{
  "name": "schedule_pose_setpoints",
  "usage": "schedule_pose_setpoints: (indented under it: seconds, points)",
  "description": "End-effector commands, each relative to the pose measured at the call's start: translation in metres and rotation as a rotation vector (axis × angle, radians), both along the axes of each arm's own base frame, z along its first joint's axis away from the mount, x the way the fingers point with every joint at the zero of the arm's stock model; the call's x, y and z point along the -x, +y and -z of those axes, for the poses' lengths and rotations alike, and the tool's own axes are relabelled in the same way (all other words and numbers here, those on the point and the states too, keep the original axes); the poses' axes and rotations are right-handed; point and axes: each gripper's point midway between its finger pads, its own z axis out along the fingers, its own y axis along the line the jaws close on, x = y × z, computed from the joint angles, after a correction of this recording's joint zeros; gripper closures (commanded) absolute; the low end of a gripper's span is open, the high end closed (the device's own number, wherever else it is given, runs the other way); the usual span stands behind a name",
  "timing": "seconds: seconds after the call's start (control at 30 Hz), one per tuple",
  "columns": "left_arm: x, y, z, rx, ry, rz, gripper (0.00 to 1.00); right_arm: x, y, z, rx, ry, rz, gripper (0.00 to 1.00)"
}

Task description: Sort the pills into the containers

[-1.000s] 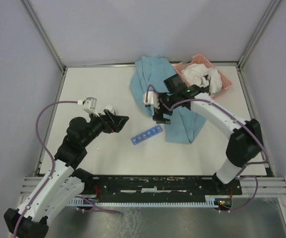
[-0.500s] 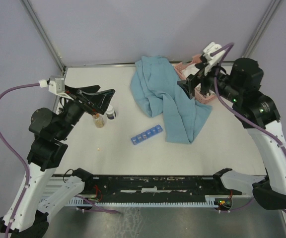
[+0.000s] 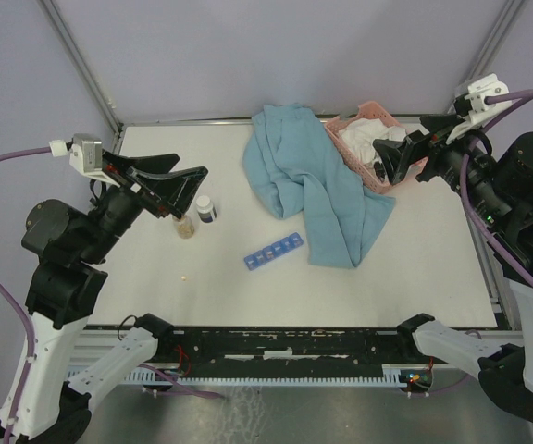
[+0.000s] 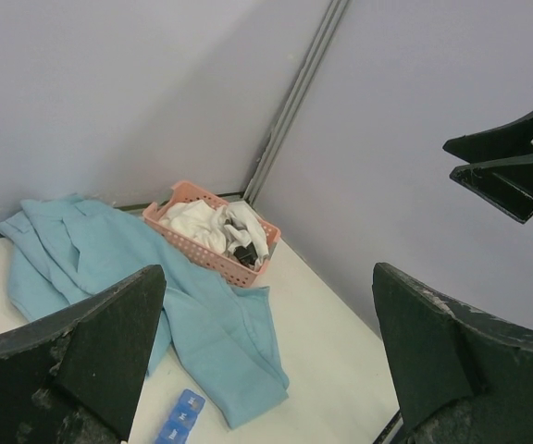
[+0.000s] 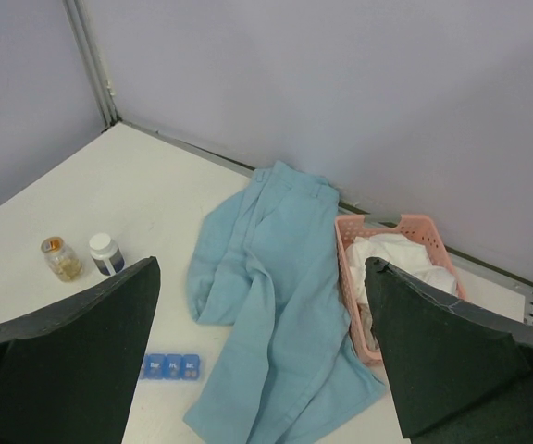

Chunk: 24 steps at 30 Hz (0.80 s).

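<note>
Containers [image 3: 274,252]: one blue organiser strip, flat on the bench [image 3: 359,287] near its middle, right end just beside the blue cloth [image 3: 313,199].
Pills [image 3: 185,277]: one loose pale pellet on the bench, left of the strip and apart from it.
Left claw [image 3: 185,178]: spread wide, holding nothing, raised over the bottles.
Right claw [image 3: 394,157]: spread wide, holding nothing, raised over the pink basket [image 3: 370,109].
Bottles: two, side by side, one amber bottle [image 3: 186,227] and one white-capped bottle [image 3: 206,209].
Basket: one, with white cloth [image 3: 364,139] inside.
</note>
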Motion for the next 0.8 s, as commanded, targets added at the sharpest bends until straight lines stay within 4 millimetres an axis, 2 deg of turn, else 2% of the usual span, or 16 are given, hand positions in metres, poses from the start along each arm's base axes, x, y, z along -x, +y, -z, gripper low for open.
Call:
schedule_pose_setpoints:
  seconds: [0.0, 0.6, 0.77]
  points:
    - [0.009, 0.002, -0.006, -0.029, -0.041, 0.010, 0.01, -0.004, -0.006, 0.004, 0.008, 0.002, 0.040, 0.00]
    - [0.000, -0.004, 0.006, -0.074, -0.052, 0.023, 0.01, -0.026, 0.004, 0.025, 0.086, 0.042, 0.027, 0.00]
    - [-0.003, -0.006, 0.011, -0.078, -0.059, 0.023, 0.01, -0.025, 0.005, 0.028, 0.105, 0.041, 0.015, 0.00]
